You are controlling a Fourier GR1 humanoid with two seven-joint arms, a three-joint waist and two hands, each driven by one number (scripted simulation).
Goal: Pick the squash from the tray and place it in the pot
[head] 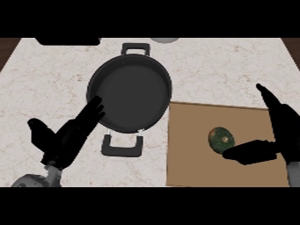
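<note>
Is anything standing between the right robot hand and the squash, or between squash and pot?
Nothing visible. The open right robot hand is beside the squash on the tray; only bare tray lies between squash and pot.

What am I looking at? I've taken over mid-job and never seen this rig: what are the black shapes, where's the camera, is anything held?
The one picture is taken from the robot's head, looking steeply down at a marble counter. The black shapes entering from below are its hands: the left hand, open beside the black pot, and the right hand, open over the brown tray. The green squash lies on the tray, the right thumb close beside it. Nothing is held yet.
</note>
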